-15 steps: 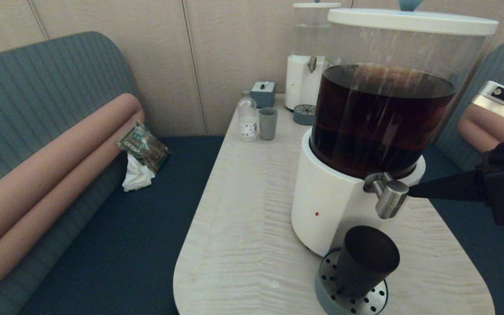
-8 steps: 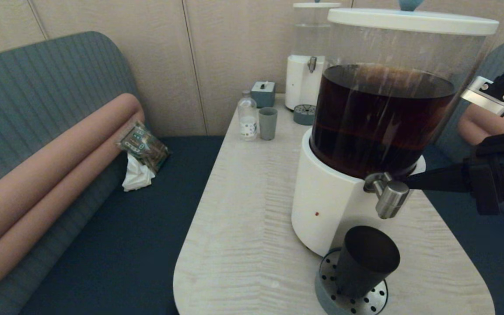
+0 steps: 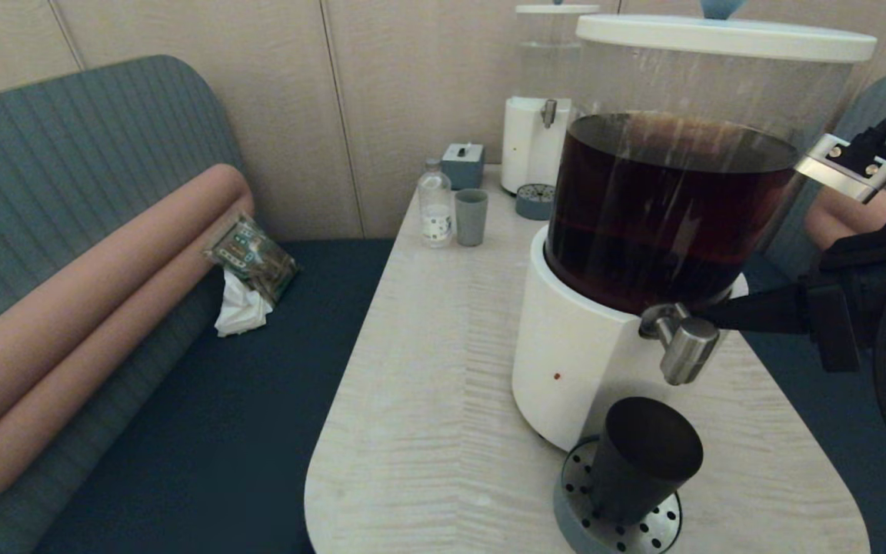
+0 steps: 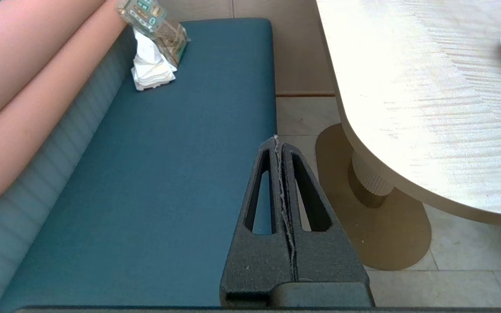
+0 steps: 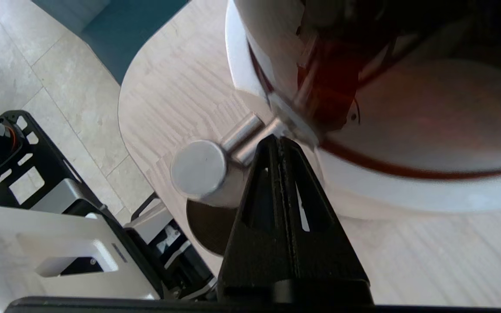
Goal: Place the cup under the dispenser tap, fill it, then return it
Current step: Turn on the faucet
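The large dispenser (image 3: 643, 254) of dark brown liquid dominates your table (image 3: 428, 400), and everything else sits relative to it. It looks heavy and stable on its white base, so you can likely press on its hardware without it shifting. Your right gripper (image 3: 708, 317) has its fingers pressed together, holding nothing, tips touching the stem of the dispenser tap (image 3: 681, 346) just behind the knob, on the dispenser's right side. The tap is stiff brushed metal and probably slick; push on the lever or knob squarely so the closed fingers do not slide off.

Directly below the tap, the black cup (image 3: 639, 462) stands on the perforated drip tray (image 3: 575, 492) at the dispenser's foot. It looks light and rigid; once filled, grip it mid-wall and keep it upright.

Your left gripper (image 4: 278, 150), also clamped on nothing, hangs over the blue bench (image 4: 146, 182), well left of the dispenser.
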Motion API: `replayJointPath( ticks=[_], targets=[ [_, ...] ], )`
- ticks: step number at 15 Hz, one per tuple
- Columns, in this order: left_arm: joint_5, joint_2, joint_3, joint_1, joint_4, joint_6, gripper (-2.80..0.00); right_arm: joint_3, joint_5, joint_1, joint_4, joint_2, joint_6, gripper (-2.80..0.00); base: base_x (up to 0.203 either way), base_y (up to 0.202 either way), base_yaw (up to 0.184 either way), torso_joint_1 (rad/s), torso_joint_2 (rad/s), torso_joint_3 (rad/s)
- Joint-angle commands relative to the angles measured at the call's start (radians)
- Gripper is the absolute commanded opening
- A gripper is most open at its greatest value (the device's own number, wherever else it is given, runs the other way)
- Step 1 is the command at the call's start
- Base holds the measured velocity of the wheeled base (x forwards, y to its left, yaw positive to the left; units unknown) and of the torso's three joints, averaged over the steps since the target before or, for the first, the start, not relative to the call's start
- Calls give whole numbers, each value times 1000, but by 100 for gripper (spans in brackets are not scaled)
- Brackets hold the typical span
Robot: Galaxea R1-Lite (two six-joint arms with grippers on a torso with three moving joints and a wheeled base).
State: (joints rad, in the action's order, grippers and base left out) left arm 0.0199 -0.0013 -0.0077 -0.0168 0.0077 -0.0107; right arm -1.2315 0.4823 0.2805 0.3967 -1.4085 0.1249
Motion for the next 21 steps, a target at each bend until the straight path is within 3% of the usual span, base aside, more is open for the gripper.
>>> replayJointPath(
  ticks=[1,14,21],
  targets=[
    [0,0,0,0,0,0,-280,1,3,13,-2,-5,1,-280,0,0,0,0,0,0],
    [0,0,0,0,0,0,-280,1,12,46,-71,-32,1,-280,0,0,0,0,0,0],
    [0,0,0,0,0,0,-280,1,68,54,-72,-41,5,-280,0,0,0,0,0,0]
  ],
)
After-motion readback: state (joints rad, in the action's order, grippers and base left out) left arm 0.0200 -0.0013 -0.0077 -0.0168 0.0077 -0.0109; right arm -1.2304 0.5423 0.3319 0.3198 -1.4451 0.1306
